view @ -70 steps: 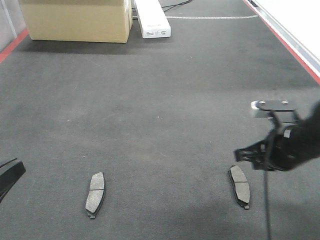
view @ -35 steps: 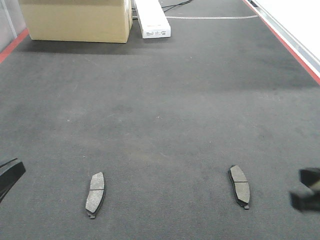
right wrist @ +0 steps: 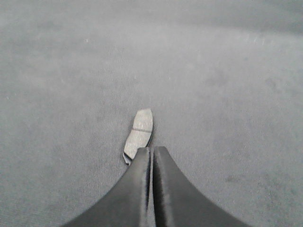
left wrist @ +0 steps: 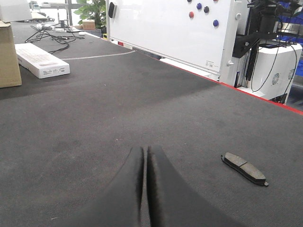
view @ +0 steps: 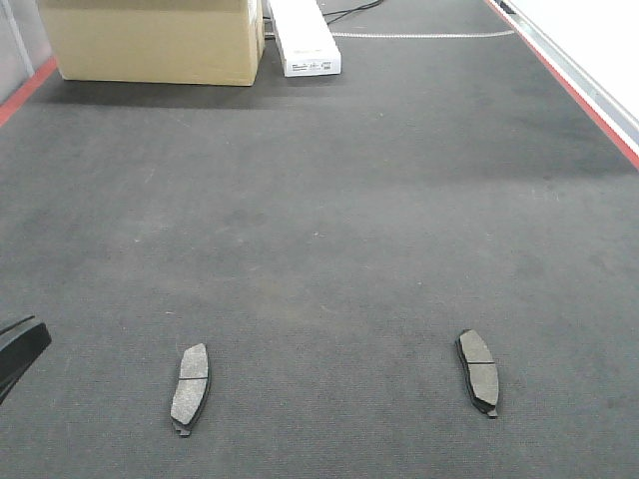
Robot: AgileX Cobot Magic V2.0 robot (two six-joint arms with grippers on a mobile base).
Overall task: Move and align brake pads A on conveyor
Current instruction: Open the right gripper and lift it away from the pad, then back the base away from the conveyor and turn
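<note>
My left gripper (left wrist: 145, 148) sits high over the conveyor (view: 319, 220), fingers clenched on nothing, a brake pad (left wrist: 244, 168) lying flat to its right. My right gripper (right wrist: 152, 148) is likewise clenched, pointing at a second brake pad (right wrist: 139, 134) on the belt. The cardboard box (view: 150, 45) hides its contents.

No legible text, dark print on the long white cardboard box (view: 305, 40) too small to read, small sticker on the white board panel (left wrist: 209, 63) likewise

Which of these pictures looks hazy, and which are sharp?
Right wrist view: pale, washed-out, soft, though the brake pad shows its groove. Front view: evenly lit, crisp belt texture. Left wrist view: sharp, with a bright whiteboard.
</note>
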